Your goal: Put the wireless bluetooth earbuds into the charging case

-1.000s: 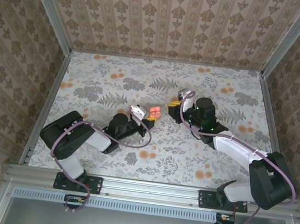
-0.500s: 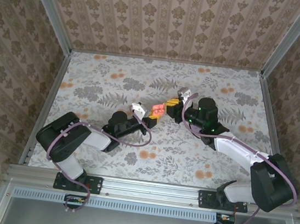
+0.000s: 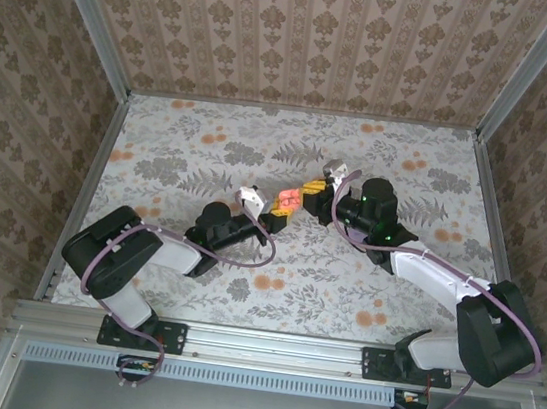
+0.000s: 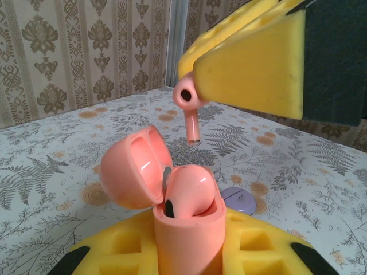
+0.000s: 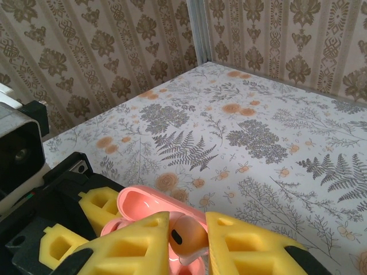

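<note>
Top: left tool (image 3: 276,215) pinching open charging case (image 3: 285,203) mid-desk (image 3: 209,156), right tool (image 3: 308,189) just beside. 
Left wrist: case upright, lid tipped back, earbud (image 4: 189,192) seated inside; second earbud (image 4: 188,106) pinched in right tool just above, not touching. 
Right wrist: same pinch, case underneath.

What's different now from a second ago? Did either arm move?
The right gripper, shut on the second earbud, rose slightly and now holds it just above the open charging case. The left gripper kept gripping the case, first earbud already seated, and rose a little.
</note>
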Motion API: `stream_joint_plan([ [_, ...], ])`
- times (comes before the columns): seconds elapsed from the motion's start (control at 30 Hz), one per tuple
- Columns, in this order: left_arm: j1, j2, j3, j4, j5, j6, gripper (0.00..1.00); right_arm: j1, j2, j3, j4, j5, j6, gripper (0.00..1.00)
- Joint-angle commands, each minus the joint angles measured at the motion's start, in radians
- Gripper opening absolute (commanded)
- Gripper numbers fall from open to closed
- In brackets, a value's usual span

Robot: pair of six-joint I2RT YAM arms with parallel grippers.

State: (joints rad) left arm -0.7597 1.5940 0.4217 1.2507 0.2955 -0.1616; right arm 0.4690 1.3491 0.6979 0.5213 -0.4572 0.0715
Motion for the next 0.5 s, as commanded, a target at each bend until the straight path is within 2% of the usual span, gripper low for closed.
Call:
stream_joint_plan([
  [0.0, -0.005, -0.037, 0.025, 0.041, 0.022, 0.007, 0.13, -0.004, 0.002, 0.003, 0.029, -0.029, -0.022, 0.20],
  [0.47, 0.002, -0.059, 0.028, 0.041, 0.019, 0.004, 0.13, -0.004, 0.021, 0.012, 0.025, -0.043, -0.030, 0.20],
])
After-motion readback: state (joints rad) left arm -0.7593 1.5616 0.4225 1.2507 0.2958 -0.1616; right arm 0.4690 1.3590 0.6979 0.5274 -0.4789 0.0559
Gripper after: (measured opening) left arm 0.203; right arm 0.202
